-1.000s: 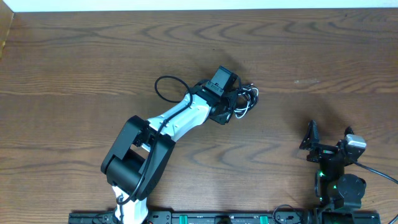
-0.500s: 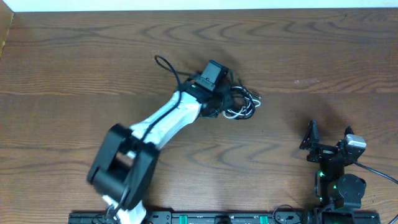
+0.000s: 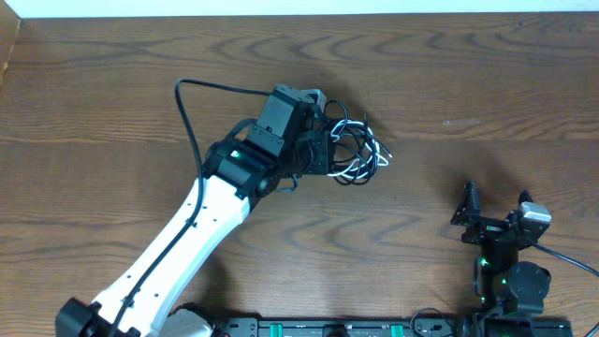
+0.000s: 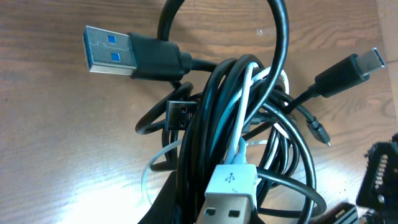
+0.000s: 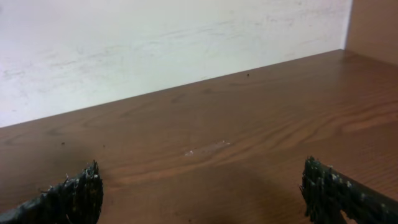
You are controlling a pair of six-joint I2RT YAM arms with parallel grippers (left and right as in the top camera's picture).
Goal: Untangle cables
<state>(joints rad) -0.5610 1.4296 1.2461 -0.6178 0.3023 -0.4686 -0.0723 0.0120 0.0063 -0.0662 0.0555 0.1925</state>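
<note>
Two arms show: the left gripper (image 3: 321,155) is clenched on a knotted tangle of thin black and white cables (image 3: 361,153) near the middle of the brown wooden counter (image 3: 468,75). The right gripper (image 3: 493,213) sits spread wide and empty, well apart.

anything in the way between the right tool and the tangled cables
Nothing visible. Only bare table lies between the open right tool and the cables. The left tool, shut on the bundle, is on its far side, out of that path.
</note>
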